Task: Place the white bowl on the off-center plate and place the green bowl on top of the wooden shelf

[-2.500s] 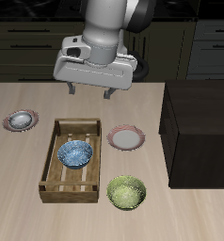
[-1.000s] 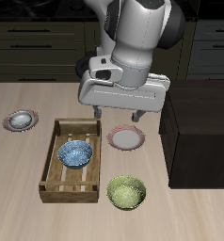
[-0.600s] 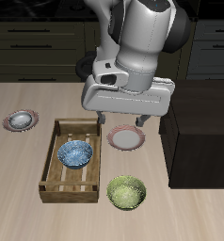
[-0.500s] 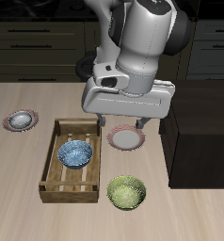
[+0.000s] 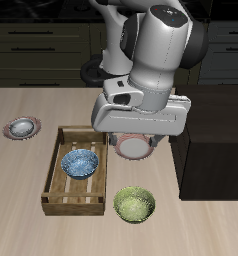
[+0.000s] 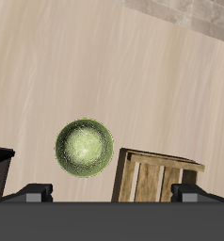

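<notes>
Pale wooden tabletop fills the scene, backed by dark cabinets. A two-finger gripper is held above the table, jaws spread wide with nothing between them. A mottled yellow-green bowl is seen below the jaws, beside a pale slatted wooden tray. A small white bowl sits well away from the jaws. A pink-rimmed plate lies partly hidden under the gripper, near a dark boxy wooden shelf.

No legible text or labels anywhere.
</notes>
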Motion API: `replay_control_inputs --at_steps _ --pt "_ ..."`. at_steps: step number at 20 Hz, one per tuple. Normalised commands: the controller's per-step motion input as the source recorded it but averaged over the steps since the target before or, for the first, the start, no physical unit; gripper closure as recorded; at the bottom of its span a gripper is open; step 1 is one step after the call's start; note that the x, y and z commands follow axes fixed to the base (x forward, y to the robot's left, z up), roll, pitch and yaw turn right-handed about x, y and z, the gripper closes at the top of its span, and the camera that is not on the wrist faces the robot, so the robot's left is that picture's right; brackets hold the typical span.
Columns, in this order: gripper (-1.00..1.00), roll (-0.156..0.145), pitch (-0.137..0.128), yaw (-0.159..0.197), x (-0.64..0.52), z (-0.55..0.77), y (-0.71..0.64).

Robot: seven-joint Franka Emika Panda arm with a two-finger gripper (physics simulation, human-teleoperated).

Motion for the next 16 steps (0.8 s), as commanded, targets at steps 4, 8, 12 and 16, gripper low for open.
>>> replay_control_inputs --at_steps 4,8,12,16 --pt "-1.0 -0.002 0.013 0.028 0.15 -0.08 0.06" --pt "-1.0 -0.004 0.012 0.03 0.11 -0.12 0.01" --pt "-1.0 -0.015 0.031 0.02 0.15 -0.31 -0.04" --pt "-1.0 -0.014 0.019 0.0 0.08 -0.14 -0.05"
